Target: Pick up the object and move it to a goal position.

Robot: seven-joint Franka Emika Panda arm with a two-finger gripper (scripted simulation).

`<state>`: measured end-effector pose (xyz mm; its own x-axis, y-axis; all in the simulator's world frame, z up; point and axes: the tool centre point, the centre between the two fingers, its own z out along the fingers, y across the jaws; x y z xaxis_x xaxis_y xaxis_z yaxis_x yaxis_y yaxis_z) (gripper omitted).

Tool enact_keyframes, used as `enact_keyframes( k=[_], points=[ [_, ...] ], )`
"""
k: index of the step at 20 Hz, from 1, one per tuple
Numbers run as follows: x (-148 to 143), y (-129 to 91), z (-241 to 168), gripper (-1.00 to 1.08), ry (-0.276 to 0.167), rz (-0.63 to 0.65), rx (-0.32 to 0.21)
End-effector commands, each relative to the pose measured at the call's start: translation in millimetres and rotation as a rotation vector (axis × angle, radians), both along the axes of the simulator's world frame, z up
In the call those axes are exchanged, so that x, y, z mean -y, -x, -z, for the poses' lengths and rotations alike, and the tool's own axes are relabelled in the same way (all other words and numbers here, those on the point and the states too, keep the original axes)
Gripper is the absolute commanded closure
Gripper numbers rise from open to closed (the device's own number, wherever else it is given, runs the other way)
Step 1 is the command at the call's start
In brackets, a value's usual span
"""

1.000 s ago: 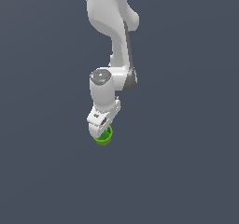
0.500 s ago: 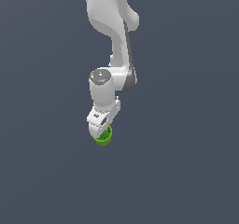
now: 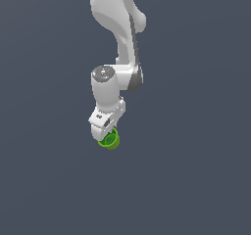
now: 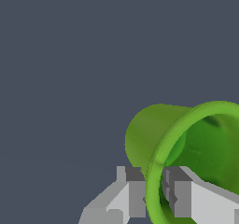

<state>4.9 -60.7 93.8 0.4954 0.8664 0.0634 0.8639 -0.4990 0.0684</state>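
The bright green cup [image 3: 110, 139] hangs tilted just below the white gripper [image 3: 105, 133] in the exterior view. In the wrist view the cup [image 4: 154, 134] fills one corner, its open mouth turned toward the camera and its base pointing away. The gripper [image 4: 154, 192] has its two grey fingers on either side of the cup's rim, one outside the wall and one inside the mouth. The fingers [image 4: 135, 190] press against the rim, so the gripper is shut on the cup.
The white arm [image 3: 117, 43] comes down from the top of the exterior view. The plain dark grey floor [image 3: 196, 170] spreads all around. No goal marker shows.
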Motion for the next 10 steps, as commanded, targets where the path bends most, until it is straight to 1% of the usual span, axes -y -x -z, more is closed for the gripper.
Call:
enact_keyframes(
  k=[1,5,10],
  points=[
    [3.2,2.8,-14.1,1.08,0.001,0.0,0.004],
    [9.3,11.5,-41.7,1.08,0.001,0.0,0.003],
    [19.5,25.7,-88.0,1.08,0.002,-0.001,0.003]
  ],
)
